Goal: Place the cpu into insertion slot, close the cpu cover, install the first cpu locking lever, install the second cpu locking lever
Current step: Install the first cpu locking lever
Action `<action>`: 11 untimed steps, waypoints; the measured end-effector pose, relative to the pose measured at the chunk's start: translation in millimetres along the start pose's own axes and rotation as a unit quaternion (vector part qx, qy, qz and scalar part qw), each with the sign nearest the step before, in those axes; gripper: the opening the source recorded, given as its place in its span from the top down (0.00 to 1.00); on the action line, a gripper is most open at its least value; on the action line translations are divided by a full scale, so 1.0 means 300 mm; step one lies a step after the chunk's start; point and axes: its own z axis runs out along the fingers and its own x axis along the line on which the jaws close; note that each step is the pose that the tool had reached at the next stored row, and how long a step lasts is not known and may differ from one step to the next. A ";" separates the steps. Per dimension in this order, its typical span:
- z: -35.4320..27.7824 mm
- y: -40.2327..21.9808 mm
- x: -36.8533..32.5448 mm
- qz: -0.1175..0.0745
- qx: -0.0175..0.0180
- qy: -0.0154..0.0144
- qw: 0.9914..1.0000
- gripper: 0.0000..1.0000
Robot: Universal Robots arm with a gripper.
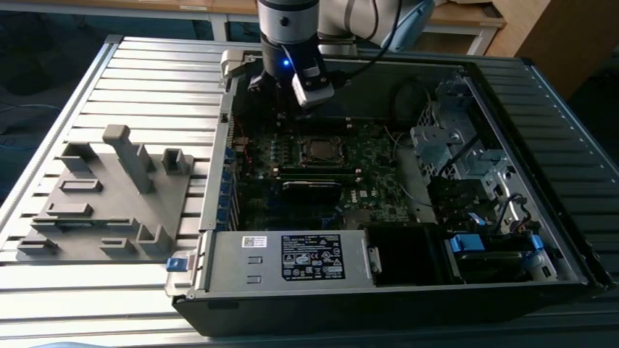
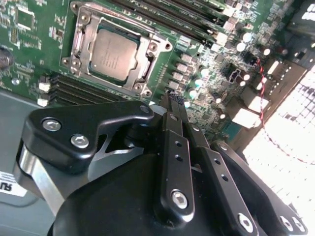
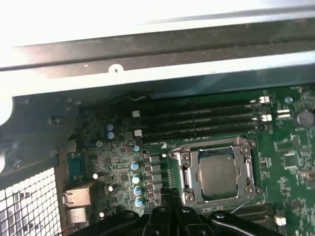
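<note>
Fingers (image 2: pixel 174 147) of your gripper (image 2: pixel 171 98) sit pressed together, nothing held, hanging just far of the cpu (image 2: pixel 113 54) in exterior view. Cpu lies in insertion slot (image 2: pixel 142 73) w/ cpu cover (image 2: pixel 81 37) down around it. Locking levers hard to make out.

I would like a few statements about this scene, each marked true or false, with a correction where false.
1. The cpu lies in the insertion slot. True.
2. The tool holds the cpu. False: it is shut on nothing, over the motherboard.
3. The cpu cover stands upright. False: it lies flat around the cpu.
4. A grey fixture lies on the exterior view's left of the computer case. True.
</note>
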 end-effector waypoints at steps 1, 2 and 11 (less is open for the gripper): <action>0.000 0.000 0.000 -0.003 0.000 0.000 1.000 0.89; 0.000 0.000 0.000 -0.003 0.000 0.000 1.000 0.89; -0.025 0.001 -0.001 -0.003 0.000 0.000 1.000 0.89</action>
